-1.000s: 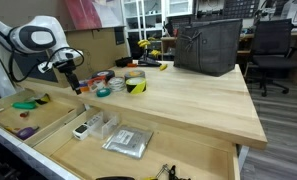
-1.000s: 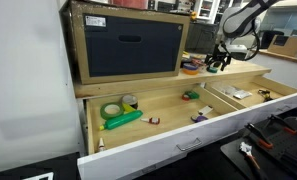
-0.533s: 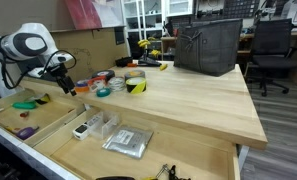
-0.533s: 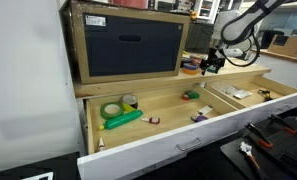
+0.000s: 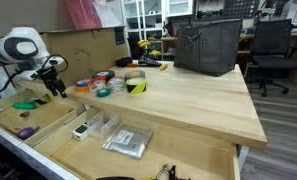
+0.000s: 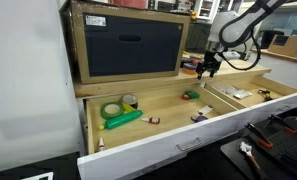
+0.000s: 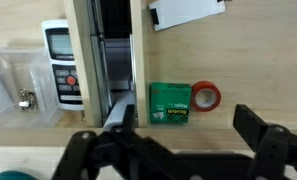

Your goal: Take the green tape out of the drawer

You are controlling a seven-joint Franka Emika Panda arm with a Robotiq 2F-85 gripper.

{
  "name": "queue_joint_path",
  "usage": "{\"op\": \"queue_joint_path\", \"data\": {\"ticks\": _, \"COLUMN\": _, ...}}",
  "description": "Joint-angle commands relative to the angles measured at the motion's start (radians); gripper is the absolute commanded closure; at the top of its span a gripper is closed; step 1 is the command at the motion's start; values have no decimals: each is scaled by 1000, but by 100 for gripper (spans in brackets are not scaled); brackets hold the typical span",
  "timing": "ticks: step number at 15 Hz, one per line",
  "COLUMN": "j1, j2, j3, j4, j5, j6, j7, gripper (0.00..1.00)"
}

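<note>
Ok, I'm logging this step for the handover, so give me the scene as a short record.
drawer: pulled open
pincer: open, empty, over the drawer
green tape: in the drawer's end compartment, beside a long green object
under pincer, wrist view: green box, red ring
task: tape not yet lifted

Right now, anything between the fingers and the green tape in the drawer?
Nothing visible. The fingers hang open above the drawer; the green tape lies uncovered further along the same compartment. A bright-green elongated object lies beside the tape, not on the path.
</note>
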Motion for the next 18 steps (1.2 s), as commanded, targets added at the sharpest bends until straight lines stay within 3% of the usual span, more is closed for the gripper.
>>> {"op": "queue_joint_path", "data": {"ticks": 1, "j1": -3, "j2": -59, "j3": 27, "j4": -56, "j5": 59, "j6": -15, "j7": -73, "gripper": 0}}
{"op": "queue_joint_path", "data": {"ticks": 6, "j1": 3, "j2": -164, "j3": 32, "j4": -106, "j5": 46, "j6": -88, "j7": -59, "gripper": 0}}
{"op": "queue_joint_path", "data": {"ticks": 18, "j1": 7, "j2": -486, "j3": 112, "j4": -165, "j5": 154, "j6": -363, "j7": -62, "gripper": 0}}
